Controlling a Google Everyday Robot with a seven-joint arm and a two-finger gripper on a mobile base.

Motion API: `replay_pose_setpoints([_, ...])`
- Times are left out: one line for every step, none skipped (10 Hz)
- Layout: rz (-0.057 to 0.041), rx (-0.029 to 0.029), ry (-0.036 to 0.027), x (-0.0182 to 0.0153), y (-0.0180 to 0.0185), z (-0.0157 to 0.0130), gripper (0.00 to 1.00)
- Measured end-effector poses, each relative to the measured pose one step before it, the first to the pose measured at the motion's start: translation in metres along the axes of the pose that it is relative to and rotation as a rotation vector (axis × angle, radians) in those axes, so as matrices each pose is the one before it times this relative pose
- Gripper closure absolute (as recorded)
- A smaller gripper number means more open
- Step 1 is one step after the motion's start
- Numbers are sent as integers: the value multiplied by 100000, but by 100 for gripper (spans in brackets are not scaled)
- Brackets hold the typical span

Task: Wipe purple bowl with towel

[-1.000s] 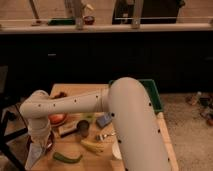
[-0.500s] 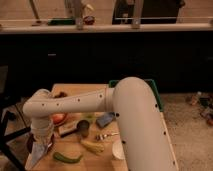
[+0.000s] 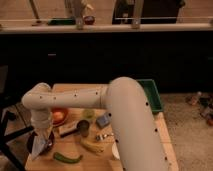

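At the front-left corner of the worktop (image 3: 158,124) sits the dark purple bowl (image 3: 31,144). The gripper (image 3: 42,140) hangs directly over it. The fingers are closed on the pale towel (image 3: 40,146), which droops in a point into the bowl. Compared with a second ago, the gripper and towel sit slightly higher and a touch further from the left edge, and the white arm (image 3: 125,120) runs more level above them. Everything else lies as it did. Behind the bowl, a little to the right, is an orange fruit (image 3: 59,116), with a green pepper (image 3: 67,158) along the front edge. Mid-worktop stand a can (image 3: 83,127), a banana (image 3: 92,146) and a blue item (image 3: 103,120). A green bin (image 3: 151,94) fills the back-right corner.
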Motion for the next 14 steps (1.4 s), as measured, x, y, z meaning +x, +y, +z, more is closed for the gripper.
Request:
replay_pose_setpoints([-661,-1075,-712,292,-513,172,100])
replay_pose_setpoints([-1219,-980,-842,217,-699,168,100])
replay_pose_setpoints([-2133,-748,-840,24,-1252,145,100])
replay_pose_setpoints([-1994,-297,-613,-182,-976,125,100])
replay_pose_setpoints([-2157,-129,-758,-271,-721,52,100])
replay_pose_setpoints([-1406,-56,-676,-275,-310,60,100])
replay_pose_setpoints([-1564,-162,-633,-545,-321,101,100])
replay_pose_setpoints([-1322,222,-694,-691,-311,303,100])
replay_pose_setpoints([146,307,-485,-636,232,230,100])
replay_pose_setpoints([860,348,-496,-784,531,164,100])
replay_pose_setpoints([715,285,-346,-469,387,88,100])
replay_pose_setpoints([1266,190,-322,-416,731,59,100])
replay_pose_setpoints([2072,-83,-155,-117,1121,-34,100])
replay_pose_setpoints([1872,26,-34,80,820,-91,100])
